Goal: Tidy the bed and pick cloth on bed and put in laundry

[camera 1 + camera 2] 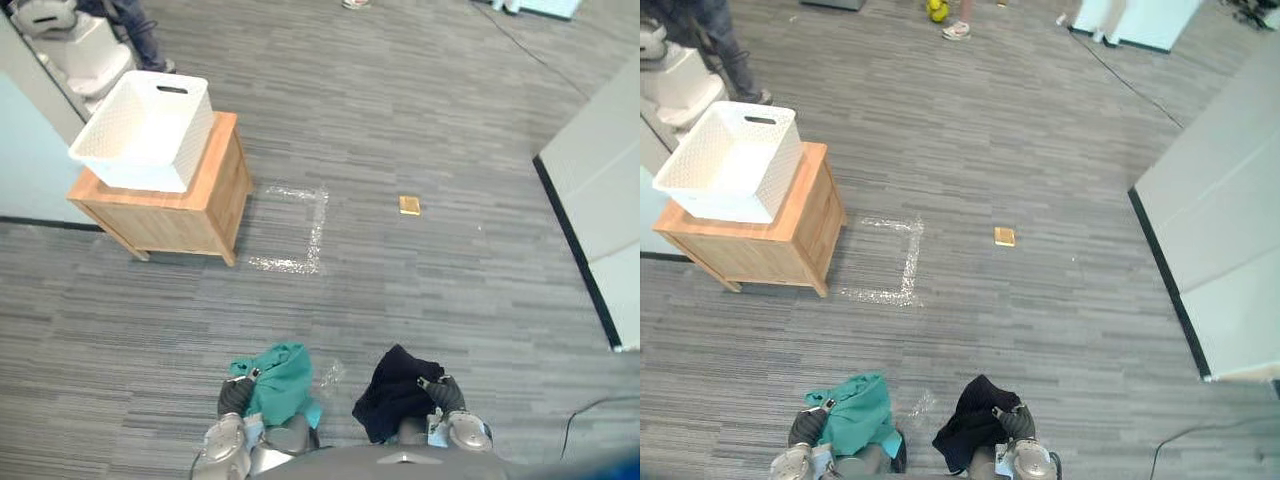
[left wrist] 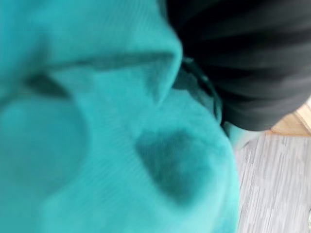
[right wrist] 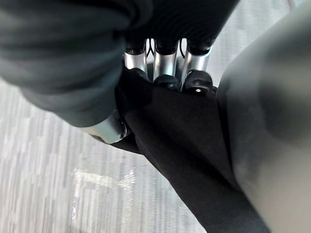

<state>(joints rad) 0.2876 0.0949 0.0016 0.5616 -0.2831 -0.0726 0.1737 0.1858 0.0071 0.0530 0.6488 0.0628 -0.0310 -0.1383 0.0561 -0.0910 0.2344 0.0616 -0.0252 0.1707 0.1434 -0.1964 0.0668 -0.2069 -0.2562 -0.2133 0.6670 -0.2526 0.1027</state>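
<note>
While the right hand [image 3: 165, 63] clamps curled fingers on black cloth [image 3: 184, 145], the left hand [image 1: 236, 396] grips teal cloth [image 1: 282, 385], both at bottom centre.

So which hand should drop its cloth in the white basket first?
Left, probably. The white basket sits on the wooden table ahead on the robot's left, the side of the left hand holding the teal cloth. The right hand, with the black cloth, is farther across.
</note>
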